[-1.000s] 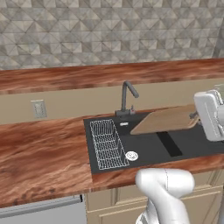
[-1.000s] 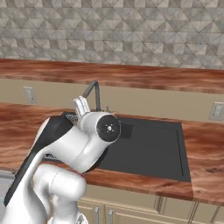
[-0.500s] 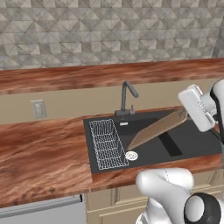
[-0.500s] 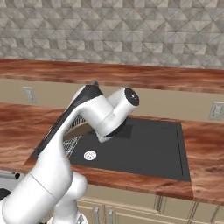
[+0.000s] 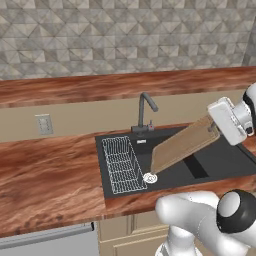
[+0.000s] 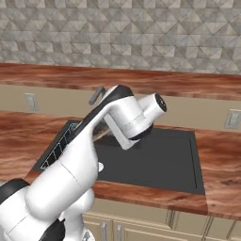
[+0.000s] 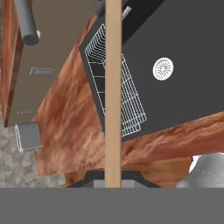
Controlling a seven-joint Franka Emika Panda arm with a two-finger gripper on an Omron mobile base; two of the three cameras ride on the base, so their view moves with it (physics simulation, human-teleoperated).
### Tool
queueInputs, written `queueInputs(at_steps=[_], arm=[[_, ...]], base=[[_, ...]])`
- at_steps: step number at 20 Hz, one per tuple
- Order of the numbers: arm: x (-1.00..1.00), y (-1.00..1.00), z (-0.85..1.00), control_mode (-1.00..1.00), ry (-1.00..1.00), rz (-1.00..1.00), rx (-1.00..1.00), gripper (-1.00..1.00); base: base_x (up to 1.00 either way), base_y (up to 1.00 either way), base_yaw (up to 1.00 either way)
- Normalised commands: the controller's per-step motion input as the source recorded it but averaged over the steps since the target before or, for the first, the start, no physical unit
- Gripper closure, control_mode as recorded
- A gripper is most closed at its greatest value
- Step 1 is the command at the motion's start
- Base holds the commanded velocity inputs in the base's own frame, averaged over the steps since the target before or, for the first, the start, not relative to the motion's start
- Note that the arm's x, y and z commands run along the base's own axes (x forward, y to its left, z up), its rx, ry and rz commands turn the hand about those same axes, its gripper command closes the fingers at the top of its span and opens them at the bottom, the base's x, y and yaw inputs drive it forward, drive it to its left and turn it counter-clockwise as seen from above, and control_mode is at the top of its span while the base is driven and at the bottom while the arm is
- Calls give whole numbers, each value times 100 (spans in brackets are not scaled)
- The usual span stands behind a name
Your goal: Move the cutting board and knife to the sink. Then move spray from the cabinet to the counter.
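Wooden cutting board (image 5: 182, 144) hangs tilted from the end effector (image 5: 216, 131), which seems clamped on its upper edge, so its low end reaches into the sink (image 5: 220, 160) below.

dark faucet (image 5: 145, 111) upright at back; wire rack (image 5: 123, 164) lying flat; outlet (image 5: 44, 124) on beige wall.

The tabletop (image 5: 55, 170) is glossy red-brown wood with visible grain, above beige drawer fronts. A dark rectangular sink (image 5: 215, 160) is set into it. Inside the sink, a wire rack (image 5: 122, 165) lies on the left part of the bottom, and a round white drain (image 5: 149, 177) is just beside it. A dark faucet (image 5: 144, 112) stands at the back edge of the sink.
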Motion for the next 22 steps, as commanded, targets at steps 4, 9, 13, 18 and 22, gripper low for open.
queueInputs(at_steps=[4, 9, 13, 18, 22], arm=[[21, -14, -44, -100, -22, 22, -1, 100], [56, -10, -42, -100, -1, 10, 0, 100], [81, -5, -42, -100, 4, 5, 0, 100], [68, -2, -55, -100, 0, 15, 0, 100], [22, 0, -51, -100, -24, 18, -5, 100]], base=[[0, 0, 0], [0, 0, 0], [0, 0, 0], [0, 0, 0], [0, 0, 0]])
